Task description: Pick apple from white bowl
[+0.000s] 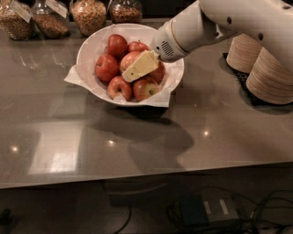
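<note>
The white bowl (88, 45) stands on the grey counter at the back centre, lined with crinkled white paper and holding several apples. The apple (128, 59), the biggest and a paler orange-red, lies in the middle of the bowl. My gripper (132, 73), pale yellow at its tip, reaches in from the upper right. It lies across the right side of that apple, touching or just above it, and hides part of it. Smaller dark red apples (106, 67) lie around it.
Glass jars of grains (87, 13) stand along the back edge behind the bowl. Stacks of beige disposable bowls (270, 75) stand at the right on a dark mat. My white arm (238, 18) crosses above them. The counter's front edge (137, 179) runs below, with cables under it.
</note>
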Controlling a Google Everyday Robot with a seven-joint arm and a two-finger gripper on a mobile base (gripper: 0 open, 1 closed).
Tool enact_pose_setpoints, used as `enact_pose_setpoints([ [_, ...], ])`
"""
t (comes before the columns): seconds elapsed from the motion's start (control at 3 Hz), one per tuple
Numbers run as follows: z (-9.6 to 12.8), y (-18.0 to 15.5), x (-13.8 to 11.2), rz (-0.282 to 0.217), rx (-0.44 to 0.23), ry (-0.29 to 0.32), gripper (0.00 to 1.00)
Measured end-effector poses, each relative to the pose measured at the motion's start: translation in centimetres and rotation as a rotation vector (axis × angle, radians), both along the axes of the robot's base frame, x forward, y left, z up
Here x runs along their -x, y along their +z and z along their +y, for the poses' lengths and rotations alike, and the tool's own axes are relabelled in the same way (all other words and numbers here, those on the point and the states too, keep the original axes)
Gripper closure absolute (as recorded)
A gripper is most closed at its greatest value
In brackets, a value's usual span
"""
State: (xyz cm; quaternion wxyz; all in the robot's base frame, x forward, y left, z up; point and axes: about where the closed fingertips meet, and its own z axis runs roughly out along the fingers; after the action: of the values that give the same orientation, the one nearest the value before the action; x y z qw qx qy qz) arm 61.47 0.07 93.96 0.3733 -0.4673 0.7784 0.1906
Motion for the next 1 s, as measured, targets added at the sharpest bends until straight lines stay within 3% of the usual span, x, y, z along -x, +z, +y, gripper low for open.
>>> enact_pose_setpoints([
  [0.33,1.2,-1.6,-1.1,0.020,-0.030,0.004,0.30],
  [0.67,1.7,-2.2,-2.0,0.020,-0.034,0.005,0.30],
  [1.0,2.3,-2.6,-2.9,0.015,-0.037,0.007,0.49],
])
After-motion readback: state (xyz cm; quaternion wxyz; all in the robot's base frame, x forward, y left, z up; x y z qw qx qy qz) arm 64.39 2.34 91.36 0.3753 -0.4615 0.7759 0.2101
